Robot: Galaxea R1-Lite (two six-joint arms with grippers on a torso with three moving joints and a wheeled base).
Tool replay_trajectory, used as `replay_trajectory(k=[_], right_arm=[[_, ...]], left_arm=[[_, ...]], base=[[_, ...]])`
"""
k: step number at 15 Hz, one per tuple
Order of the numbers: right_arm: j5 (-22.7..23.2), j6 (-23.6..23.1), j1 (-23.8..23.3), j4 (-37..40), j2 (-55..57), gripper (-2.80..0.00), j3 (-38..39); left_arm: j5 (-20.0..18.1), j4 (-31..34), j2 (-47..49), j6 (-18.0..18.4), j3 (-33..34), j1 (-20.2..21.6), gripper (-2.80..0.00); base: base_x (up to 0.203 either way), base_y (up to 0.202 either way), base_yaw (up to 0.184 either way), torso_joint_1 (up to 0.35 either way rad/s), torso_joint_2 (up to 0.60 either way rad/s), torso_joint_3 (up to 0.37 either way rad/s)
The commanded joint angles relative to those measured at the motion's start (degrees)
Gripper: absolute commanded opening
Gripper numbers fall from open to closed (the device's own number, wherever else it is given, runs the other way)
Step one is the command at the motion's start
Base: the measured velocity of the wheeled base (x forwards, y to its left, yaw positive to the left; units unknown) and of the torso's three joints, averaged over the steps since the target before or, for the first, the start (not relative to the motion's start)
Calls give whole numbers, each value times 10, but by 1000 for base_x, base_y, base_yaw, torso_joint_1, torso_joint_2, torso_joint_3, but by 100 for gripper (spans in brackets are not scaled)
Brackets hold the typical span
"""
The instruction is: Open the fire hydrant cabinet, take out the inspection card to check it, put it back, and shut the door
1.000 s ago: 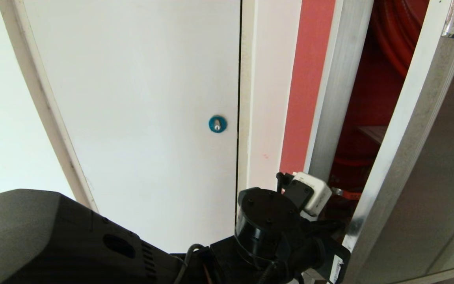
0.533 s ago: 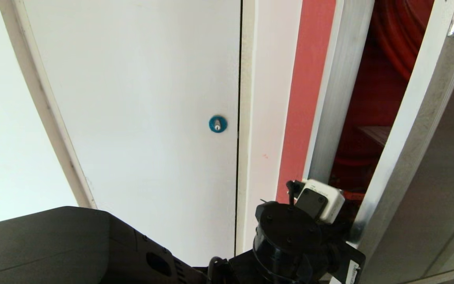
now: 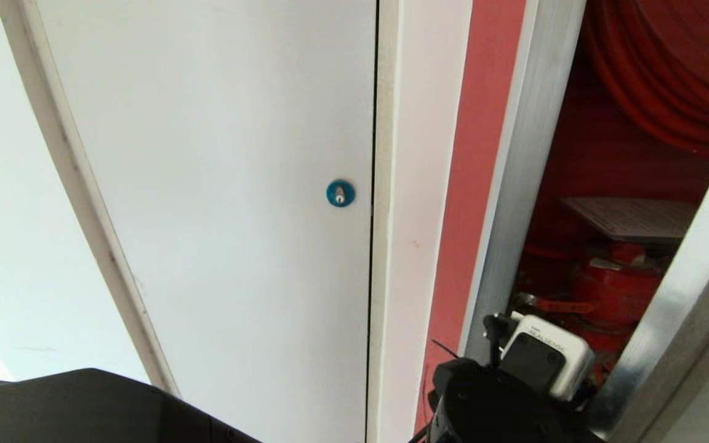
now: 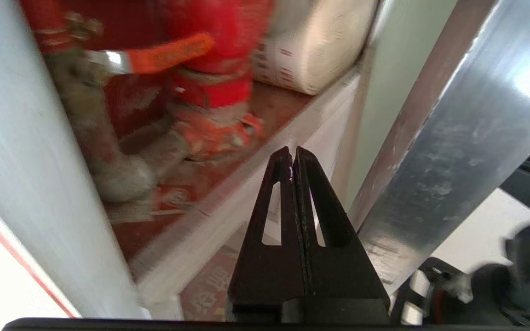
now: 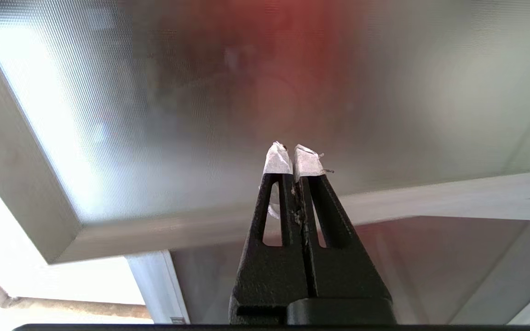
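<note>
Head view: the fire hydrant cabinet (image 3: 600,184) stands partly open, its red interior exposed between the silver frame post and the swung-out door (image 3: 674,320). The inspection card (image 3: 631,216) lies flat on a ledge inside, pale with fine reddish print, above the red hydrant valve (image 3: 616,289). Coils of the red hose reel (image 3: 662,74) fill the upper interior. To the left of the cabinet is a plain white door with a round blue lock (image 3: 340,193).

The left arm sits at the bottom of this view, its wrist camera housing low in the door gap; the fingers themselves are hidden here.

Left wrist view: the left gripper (image 4: 292,154) has its fingers pressed together, holding nothing. The tips point into the gap between the frame post and the door's aluminium edge (image 4: 449,151), just beside that edge; contact cannot be confirmed. The red valve (image 4: 210,87) and the white rolled hose (image 4: 320,46) lie beyond the tips, well apart from them. The card is not visible from this camera.

Right wrist view: the right gripper (image 5: 292,158) has its white-padded fingers closed on nothing, facing a tinted glass panel (image 5: 265,92) in an aluminium frame.
</note>
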Motion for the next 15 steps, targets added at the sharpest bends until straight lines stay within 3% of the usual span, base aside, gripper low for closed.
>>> replay_trajectory(k=[1,4,6,11,15], right_arm=[[0,0,0,0,1,-280,0],[0,0,0,0,1,-280,0],[0,1,0,0,1,-280,0],[0,0,0,0,1,-280,0],[0,1,0,0,1,-280,0]], left_arm=[[0,-4,-2,-1,-3,-8,-280],[-18,1,10,1,-59,-15,-280],[-70,4,13,2,-71,-17,-280],[-152,6,12,1,-73,-23,-280],[-171,6,11,2,-76,-38,-280]], base=[[0,0,0,0,0,0],[0,0,0,0,0,0],[0,0,0,0,0,0],[0,0,0,0,0,0],[0,0,0,0,0,0]])
